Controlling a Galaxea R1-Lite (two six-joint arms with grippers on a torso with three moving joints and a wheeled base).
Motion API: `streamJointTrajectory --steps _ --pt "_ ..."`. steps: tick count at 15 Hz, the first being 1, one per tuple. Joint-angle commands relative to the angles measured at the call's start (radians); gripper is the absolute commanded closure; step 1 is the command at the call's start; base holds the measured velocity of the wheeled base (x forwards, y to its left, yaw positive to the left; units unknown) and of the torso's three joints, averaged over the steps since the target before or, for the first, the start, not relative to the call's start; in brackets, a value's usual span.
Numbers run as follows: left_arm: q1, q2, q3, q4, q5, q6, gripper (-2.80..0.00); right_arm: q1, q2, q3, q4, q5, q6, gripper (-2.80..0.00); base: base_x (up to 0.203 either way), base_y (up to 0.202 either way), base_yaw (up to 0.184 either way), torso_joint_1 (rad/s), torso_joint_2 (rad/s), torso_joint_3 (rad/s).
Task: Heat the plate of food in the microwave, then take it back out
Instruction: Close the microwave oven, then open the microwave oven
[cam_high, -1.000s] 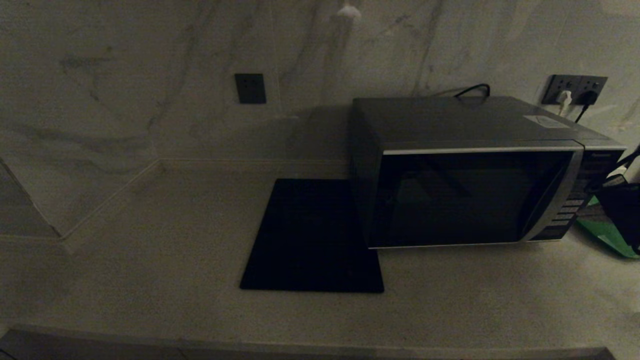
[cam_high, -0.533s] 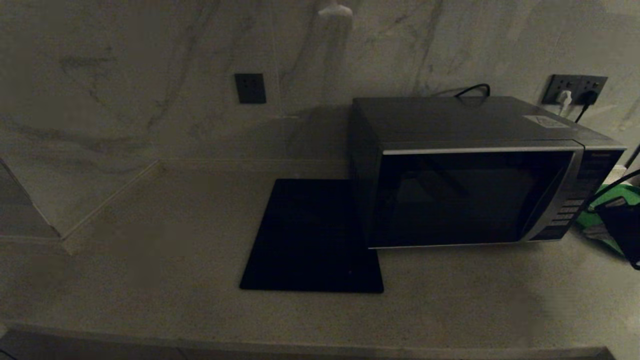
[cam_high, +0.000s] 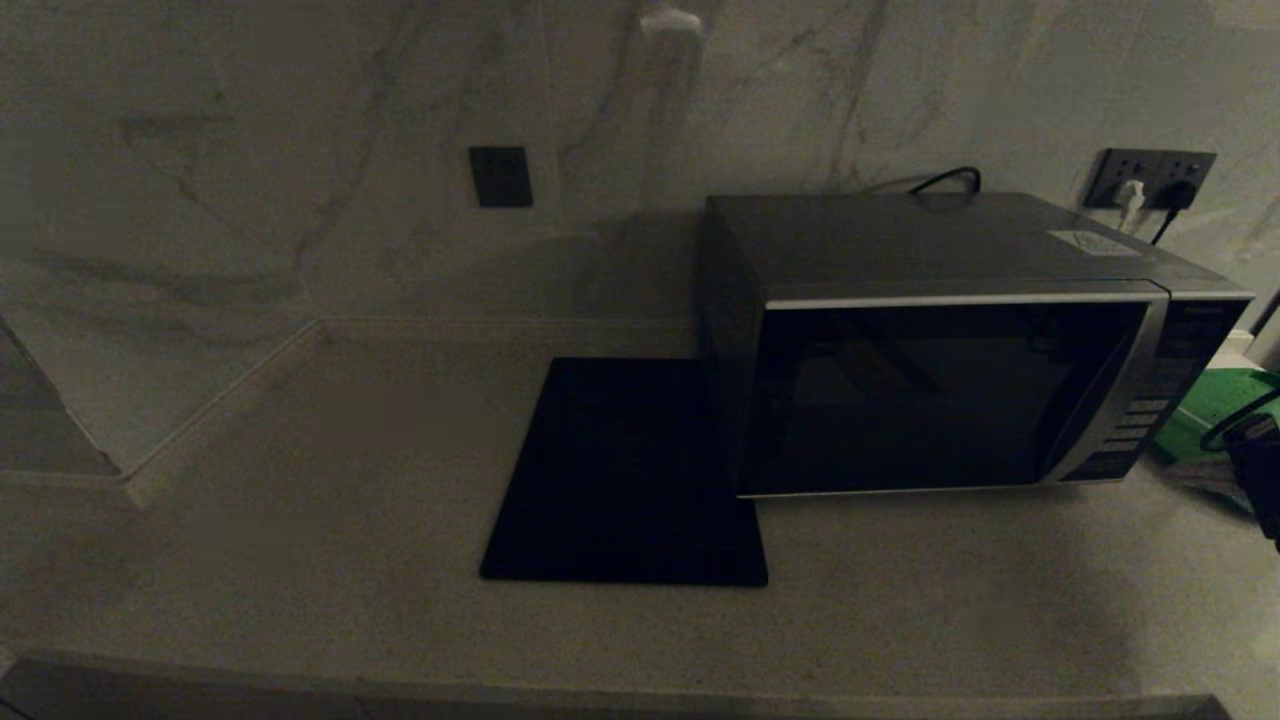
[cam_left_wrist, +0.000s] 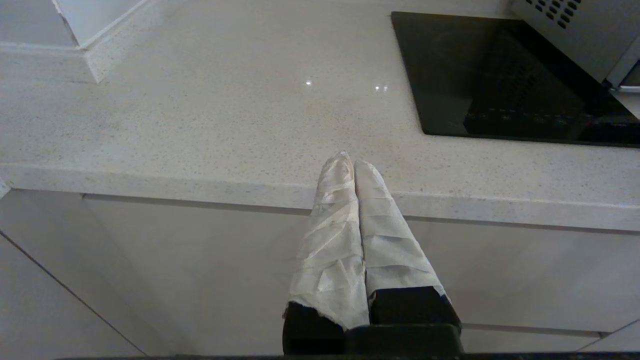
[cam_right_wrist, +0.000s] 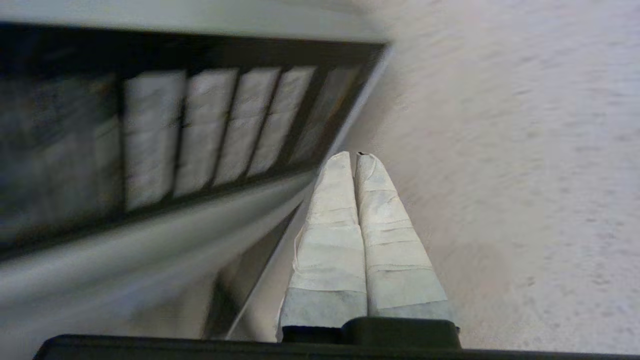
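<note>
Dropping away right of the microwave, the right claw sits pressed together beside its button panel; left claw together, parked.

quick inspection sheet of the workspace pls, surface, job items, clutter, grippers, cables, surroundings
surface: pale speckled counter, with a black square mat lying against the microwave's left side.
job's things: microwave on the counter, door closed; plate of food not seen in any view.
clutter: green tray to the right of the microwave, partly hidden.
grippers: left gripper at the counter's front edge, jaws shut, empty; right gripper beside the microwave's button panel, jaws shut, empty.
cables: black cord behind the microwave; plugs in the wall outlet.
surroundings: marble-look wall with a dark wall plate.
</note>
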Motion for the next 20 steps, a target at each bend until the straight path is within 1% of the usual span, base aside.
streamJointTrajectory --steps 1,2,4,5,6,7,8,9,10,11,12,14,17,20 --pt "0.000 -0.002 0.000 0.000 0.000 0.000 0.00 -0.061 -0.001 0.021 -0.009 0.243 -0.033 0.00 0.000 0.000 0.000 0.000 0.00 0.000" --pt "0.000 -0.002 0.000 0.000 0.000 0.000 0.00 -0.081 0.002 0.064 -0.041 0.315 -0.059 0.00 0.000 0.000 0.000 0.000 0.00 0.000" --pt "0.000 -0.002 -0.002 0.000 0.000 0.000 0.00 -0.086 0.019 0.141 -0.137 0.322 -0.081 0.00 0.000 0.000 0.000 0.000 0.00 0.000" --pt "0.000 -0.002 0.000 0.000 0.000 0.000 0.00 -0.083 0.029 0.176 -0.194 0.321 -0.112 0.00 0.000 0.000 0.000 0.000 0.00 0.000" --pt "0.000 -0.002 0.000 0.000 0.000 0.000 0.00 -0.078 0.038 0.191 -0.224 0.320 -0.168 0.00 0.000 0.000 0.000 0.000 0.00 0.000" --pt "0.000 -0.002 0.000 0.000 0.000 0.000 0.00 -0.075 0.044 0.199 -0.232 0.307 -0.233 0.00 0.000 0.000 0.000 0.000 0.00 0.000" --pt "0.000 -0.002 0.000 0.000 0.000 0.000 0.00 -0.074 0.051 0.202 -0.235 0.277 -0.299 0.00 0.000 0.000 0.000 0.000 0.00 0.000" --pt "0.000 -0.002 0.000 0.000 0.000 0.000 0.00 -0.075 0.063 0.204 -0.237 0.225 -0.358 0.00 0.000 0.000 0.000 0.000 0.00 0.000" --pt "0.000 -0.002 0.000 0.000 0.000 0.000 0.00 -0.075 0.070 0.205 -0.239 0.178 -0.398 0.00 0.000 0.000 0.000 0.000 0.00 0.000" --pt "0.000 -0.002 0.000 0.000 0.000 0.000 0.00 -0.075 0.078 0.202 -0.250 0.156 -0.404 0.00 0.000 0.000 0.000 0.000 0.00 0.000" --pt "0.000 -0.002 0.000 0.000 0.000 0.000 0.00 -0.075 0.083 0.200 -0.270 0.153 -0.404 0.00 0.000 0.000 0.000 0.000 0.00 0.000" --pt "0.000 -0.002 0.000 0.000 0.000 0.000 0.00 -0.071 0.093 0.200 -0.348 0.140 -0.404 0.00 0.000 0.000 0.000 0.000 0.00 0.000" --pt "0.000 -0.002 0.000 0.000 0.000 0.000 0.00 -0.036 0.140 0.199 -0.434 0.128 -0.403 0.00 0.000 0.000 0.000 0.000 0.00 0.000" --pt "0.000 -0.002 0.000 0.000 0.000 0.000 0.00 0.023 0.196 0.199 -0.495 0.119 -0.390 0.00 0.000 0.000 0.000 0.000 0.00 0.000"
